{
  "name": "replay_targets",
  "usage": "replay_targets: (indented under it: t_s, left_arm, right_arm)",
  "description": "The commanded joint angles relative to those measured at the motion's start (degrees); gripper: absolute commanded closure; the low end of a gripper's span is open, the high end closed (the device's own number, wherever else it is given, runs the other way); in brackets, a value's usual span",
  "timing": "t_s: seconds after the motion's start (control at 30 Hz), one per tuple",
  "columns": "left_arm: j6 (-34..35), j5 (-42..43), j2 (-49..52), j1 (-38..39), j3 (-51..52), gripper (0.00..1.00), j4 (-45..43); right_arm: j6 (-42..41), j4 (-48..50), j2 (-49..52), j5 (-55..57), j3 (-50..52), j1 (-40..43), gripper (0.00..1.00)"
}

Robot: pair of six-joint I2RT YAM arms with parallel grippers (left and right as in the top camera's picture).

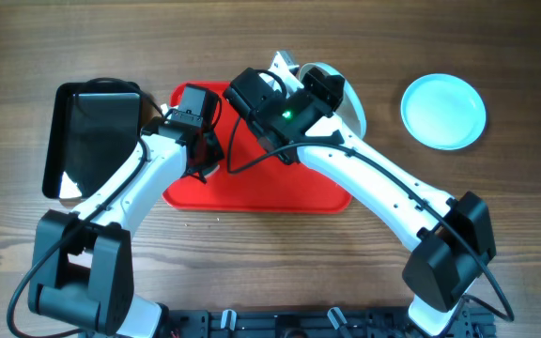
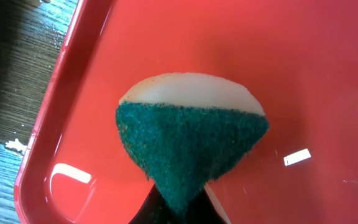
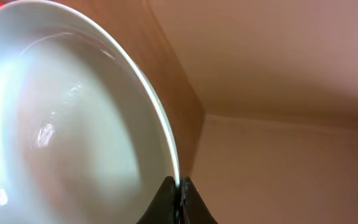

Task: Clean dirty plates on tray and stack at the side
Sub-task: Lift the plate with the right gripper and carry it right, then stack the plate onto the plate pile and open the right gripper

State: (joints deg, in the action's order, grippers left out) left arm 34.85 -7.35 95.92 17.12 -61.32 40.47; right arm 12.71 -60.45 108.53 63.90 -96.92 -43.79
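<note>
The left jaws clench a green-faced sponge (image 2: 191, 140) over the red tray (image 2: 73, 93); the right jaws grasp a steeply tilted plate (image 3: 73, 124) by its rim.

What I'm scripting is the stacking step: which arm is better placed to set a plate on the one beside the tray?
Likely right: the right gripper pinches a plate by its rim, and the lone plate lies on that side. The left gripper holds a sponge over the red tray.
</note>
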Motion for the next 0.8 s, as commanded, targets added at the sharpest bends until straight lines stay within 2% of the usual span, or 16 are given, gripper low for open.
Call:
replay_targets:
  t_s: [0.0,0.07,0.13,0.2,0.23,0.3,0.37,0.47,0.53,0.57,0.7,0.77]
  left_arm:
    - [0.3,0.5,0.5,-0.4,0.5,0.96,0.7]
    - [0.3,0.5,0.5,-0.4,0.5,0.96,1.0]
    - [0.1,0.5,0.5,-0.4,0.5,0.96,1.0]
    - [0.1,0.5,0.5,-0.4,0.5,0.96,1.0]
    - [0.1,1.0,0.5,-0.4,0.5,0.96,1.0]
    - [0.1,2.0,0.5,-0.4,0.5,0.96,1.0]
    - [0.2,2.3,0.5,-0.4,0.5,0.96,0.9]
    - [0.2,2.4,0.5,-0.4,0.5,0.96,0.9]
    - [0.2,2.4,0.5,-0.4,0.5,0.96,0.9]
    - [0.2,2.4,0.5,-0.4,0.5,0.96,0.9]
    - [0.2,2.5,0.5,-0.4,0.5,0.96,1.4]
    - [0.1,2.5,0.5,-0.4,0.5,0.96,2.1]
  right_arm:
    - [-10.0,-0.6,-1.9,-16.9,-1.4,5.0,0.96]
    - [-13.1,-1.6,-2.4,-28.4,-1.4,10.4,0.96]
    - [-13.1,-1.3,-4.0,-44.3,-1.4,19.2,0.96]
    - [-12.8,-0.4,-4.9,-54.8,-1.4,26.9,0.96]
    - [-12.7,0.5,-4.9,-65.5,-1.3,35.3,0.96]
    - [-11.1,2.0,-4.9,-78.9,-0.1,44.3,0.96]
    - [-10.9,2.3,-4.9,-87.5,0.9,54.4,0.96]
    - [-12.4,2.8,-4.9,-87.8,2.2,67.1,0.96]
    - [-16.2,5.2,-4.9,-88.3,6.1,73.6,0.96]
    - [-18.2,9.4,-4.9,-88.9,10.8,75.9,0.96]
    - [-25.0,24.0,-4.9,-85.1,22.0,77.0,0.96]
    - [-25.3,29.2,-4.9,-85.0,24.8,77.0,0.96]
